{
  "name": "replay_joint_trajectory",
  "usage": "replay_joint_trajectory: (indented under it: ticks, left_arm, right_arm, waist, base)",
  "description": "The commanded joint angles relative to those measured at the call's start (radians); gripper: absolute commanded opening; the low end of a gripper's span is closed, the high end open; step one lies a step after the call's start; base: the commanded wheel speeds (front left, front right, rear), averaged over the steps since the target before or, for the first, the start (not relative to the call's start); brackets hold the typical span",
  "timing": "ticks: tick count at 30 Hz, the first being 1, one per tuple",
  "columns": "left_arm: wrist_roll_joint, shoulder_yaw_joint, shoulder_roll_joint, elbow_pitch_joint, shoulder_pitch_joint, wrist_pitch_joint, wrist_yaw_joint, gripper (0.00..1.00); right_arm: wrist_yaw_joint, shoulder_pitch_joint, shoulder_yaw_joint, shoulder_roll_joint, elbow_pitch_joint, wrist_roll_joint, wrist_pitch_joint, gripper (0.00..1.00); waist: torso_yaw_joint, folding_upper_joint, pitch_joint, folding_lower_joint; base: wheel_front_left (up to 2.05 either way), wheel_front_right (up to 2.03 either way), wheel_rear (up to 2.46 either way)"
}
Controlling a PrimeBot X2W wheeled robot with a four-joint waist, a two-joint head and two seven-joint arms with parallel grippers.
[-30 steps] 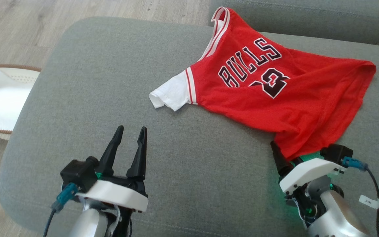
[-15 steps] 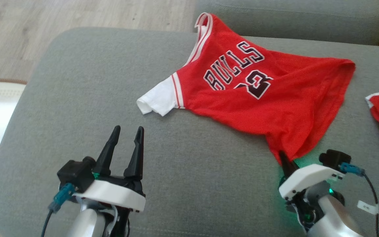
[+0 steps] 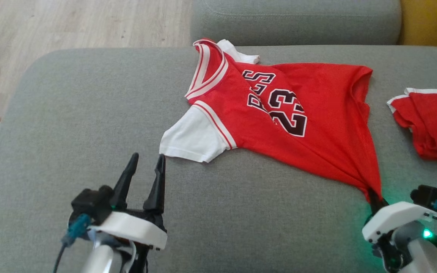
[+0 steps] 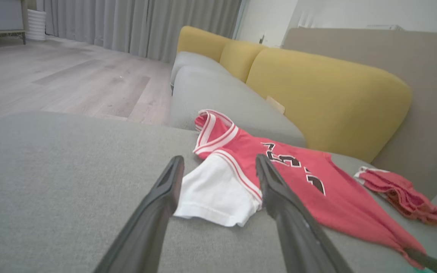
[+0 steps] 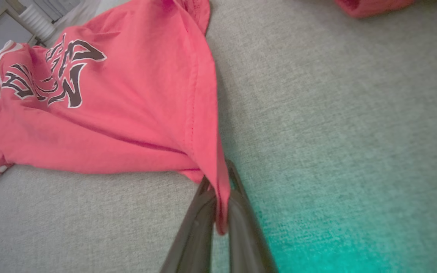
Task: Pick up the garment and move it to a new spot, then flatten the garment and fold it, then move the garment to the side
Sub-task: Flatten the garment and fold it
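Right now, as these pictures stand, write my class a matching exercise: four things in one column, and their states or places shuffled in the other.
1 left gripper
2 right gripper
3 jersey
4 second red garment

a shut on a jersey corner
b bunched, at the robot's right
c open, holding nothing
d spread out, number 23 showing

Pairs: 1-c, 2-a, 3-d, 4-b.

On your sofa seat (image 3: 89, 113): the jersey (image 3: 279, 113) lies right of centre, collar toward the left. A second garment (image 3: 431, 121) lies apart on its right. The left gripper (image 3: 148, 157) sits just before the sleeve, the right gripper (image 3: 374, 195) at the jersey's near right corner. Floor (image 3: 51, 26) lies to the far left.
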Motion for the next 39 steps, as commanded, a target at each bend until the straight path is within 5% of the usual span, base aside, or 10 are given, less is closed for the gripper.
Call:
replay_joint_trajectory:
  ticks: [1, 16, 26, 39]
  left_arm:
    - [0.015, 0.028, 0.005, -0.012, -0.040, -0.012, 0.002, 1.00]
    - [0.048, -0.055, 0.005, 0.420, -0.279, -0.001, 0.061, 1.00]
    - [0.034, -0.069, 0.005, 0.642, -0.448, 0.032, 0.099, 1.00]
    - [0.001, -0.115, 0.005, 0.793, -0.530, 0.054, 0.082, 1.00]
  right_arm:
    - [-0.001, -0.003, 0.013, 0.005, -0.035, -0.014, 0.004, 0.00]
    - [-0.001, -0.005, -0.118, 0.059, -0.164, -0.201, 0.062, 0.00]
    - [-0.001, -0.002, -0.076, 0.084, -0.286, -0.191, 0.118, 0.00]
    - [-0.001, 0.008, -0.063, 0.090, -0.357, -0.181, 0.146, 0.00]
  waist:
    - [-0.008, 0.0000, 0.005, 0.0000]
    - [-0.069, 0.0000, 0.077, 0.0000]
    - [-0.095, 0.0000, 0.125, 0.0000]
    - [-0.102, 0.0000, 0.144, 0.0000]
  base:
    - [0.00, 0.00, 0.00]
    - [0.00, 0.00, 0.00]
    - [0.00, 0.00, 0.00]
    - [0.00, 0.00, 0.00]
